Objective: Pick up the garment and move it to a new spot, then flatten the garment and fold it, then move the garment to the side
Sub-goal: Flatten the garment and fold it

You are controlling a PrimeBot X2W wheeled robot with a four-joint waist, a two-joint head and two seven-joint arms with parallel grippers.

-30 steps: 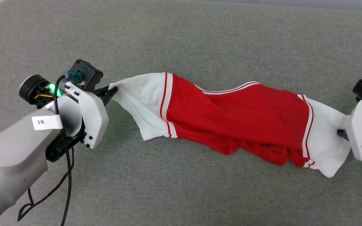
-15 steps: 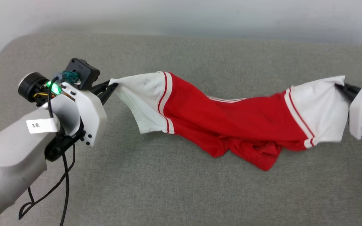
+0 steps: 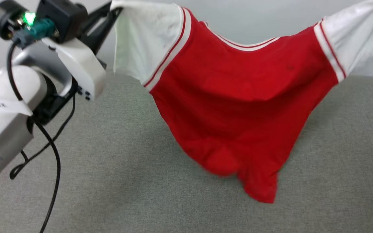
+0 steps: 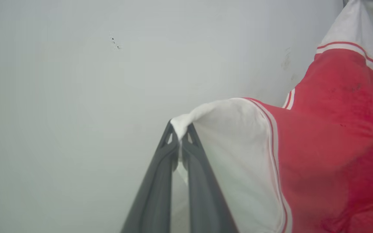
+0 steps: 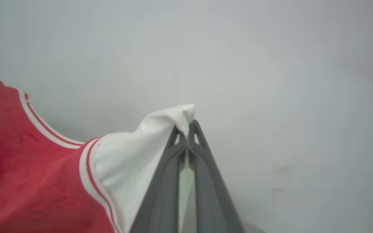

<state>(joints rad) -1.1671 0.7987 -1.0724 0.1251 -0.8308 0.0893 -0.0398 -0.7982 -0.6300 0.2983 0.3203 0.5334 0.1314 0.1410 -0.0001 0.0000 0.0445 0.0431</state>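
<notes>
The shirt is red in the body, with white sleeves and red-and-white striped trim at each sleeve seam and along the neckline. My left claw and right claw are both dark grey. The counter is a flecked grey weave, the wall pale grey, my cable black.

Blurry hem of the garment
</notes>
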